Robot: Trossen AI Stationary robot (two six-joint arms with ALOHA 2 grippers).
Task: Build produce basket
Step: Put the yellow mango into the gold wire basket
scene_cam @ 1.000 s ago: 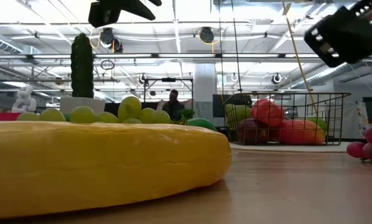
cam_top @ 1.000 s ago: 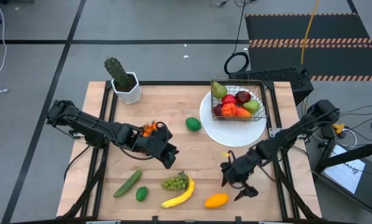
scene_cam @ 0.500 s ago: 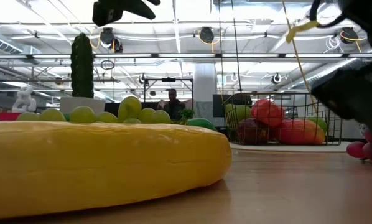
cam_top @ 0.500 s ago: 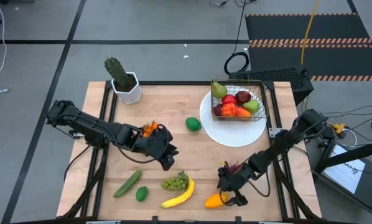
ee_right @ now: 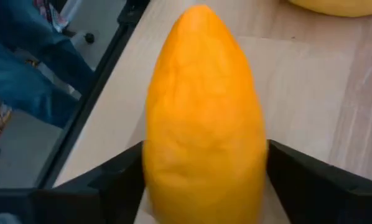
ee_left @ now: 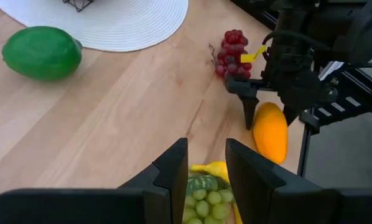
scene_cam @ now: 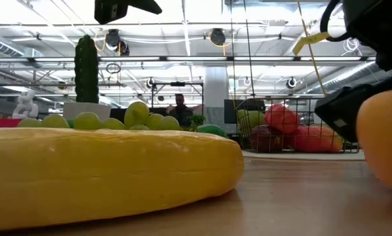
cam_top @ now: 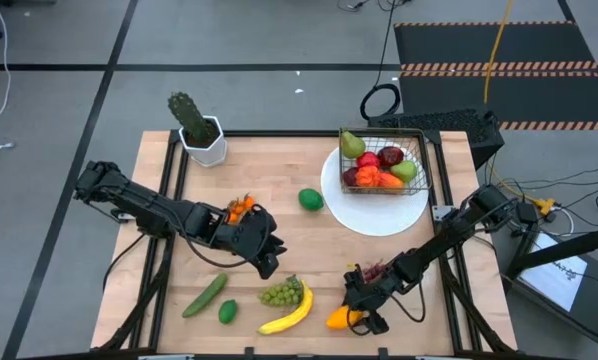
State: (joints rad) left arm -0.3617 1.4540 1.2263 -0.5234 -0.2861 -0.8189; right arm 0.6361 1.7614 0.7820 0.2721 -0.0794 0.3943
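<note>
Two fingers of the right claw (ee_left: pixel 268 111) straddle the orange mango (ee_left: pixel 270 132) near the front edge of the table (cam_top: pixel 309 250), and we think that's where trouble could start. The fruit is smooth and tapered, so if the fingers bite near its narrow end it could squirt out and roll off that edge. The purple grapes (ee_left: pixel 233 52) lie just beside it on the far side, and a sloppy lift might drag them along.

The right claw looks partly open, fingers on both sides of the mango; we can't tell if they're gripping yet. Its arm reaches in low from the right.

The left claw (cam_top: pixel 264 262) hangs above the green grapes (cam_top: pixel 282 293) and banana (cam_top: pixel 291 312), fingers a narrow gap apart with nothing between them.

The basket (cam_top: pixel 384 160) sits on the white plate (cam_top: pixel 384 220) at the far right, already holding a pear and several red and orange fruits. A green lime (cam_top: pixel 310 199) sits just left of that plate.
</note>
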